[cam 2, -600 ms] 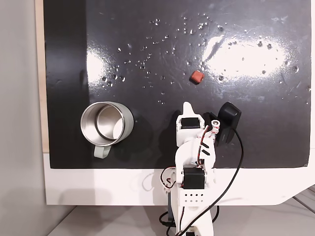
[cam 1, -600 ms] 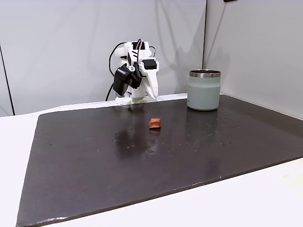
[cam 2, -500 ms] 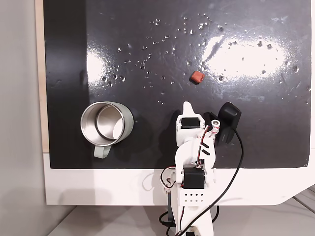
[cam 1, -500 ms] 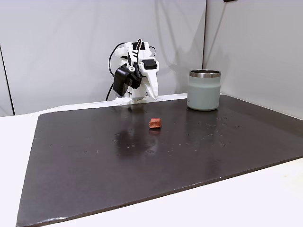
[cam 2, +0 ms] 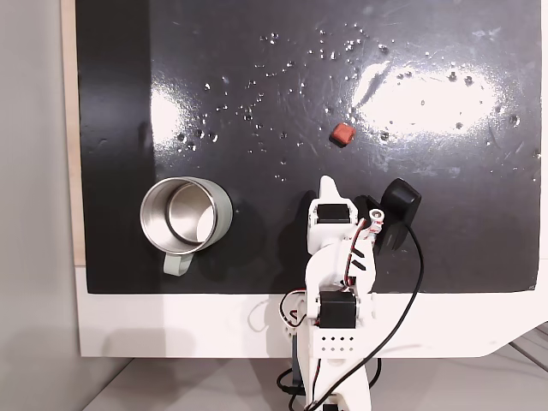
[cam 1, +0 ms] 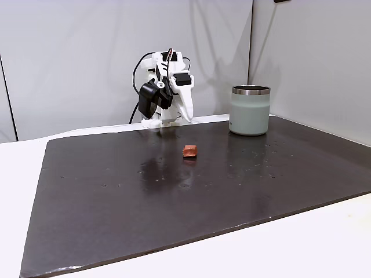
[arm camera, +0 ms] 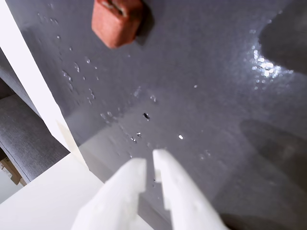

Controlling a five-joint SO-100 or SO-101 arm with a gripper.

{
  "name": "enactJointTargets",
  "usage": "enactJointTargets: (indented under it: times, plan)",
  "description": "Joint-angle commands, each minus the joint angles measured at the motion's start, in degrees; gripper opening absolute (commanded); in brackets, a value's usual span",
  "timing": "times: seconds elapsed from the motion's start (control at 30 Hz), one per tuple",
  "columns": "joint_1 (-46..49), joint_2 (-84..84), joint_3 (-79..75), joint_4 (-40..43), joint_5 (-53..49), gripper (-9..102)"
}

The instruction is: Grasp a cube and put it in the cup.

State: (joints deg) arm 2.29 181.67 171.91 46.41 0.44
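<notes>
The dark mat [cam 1: 174, 191] covered most of the table. The white arm [cam 2: 336, 274] sat folded at its edge. The cup [cam 2: 184, 214] stood upright on the mat, well apart from the arm in a fixed view [cam 1: 250, 110], nothing inside it. The gripper [arm camera: 149, 165] hovered low over the mat, white fingers [arm camera: 127, 179] nearly together, holding nothing. The cube [arm camera: 116, 21] lay on the mat ahead of those tips, well clear of the cup [cam 1: 189, 151].
</notes>
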Motion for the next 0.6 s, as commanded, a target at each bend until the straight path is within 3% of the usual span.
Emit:
enactJointTargets:
  times: [0.0,0.37,0.57]
  plan:
    - [0.4,0.4,-0.6,-1.5,0.1,0]
    - [0.6,0.2,-10.4,2.5,-1.9,0]
    - [0.8,-11.8,-24.9,3.4,-1.1,0]
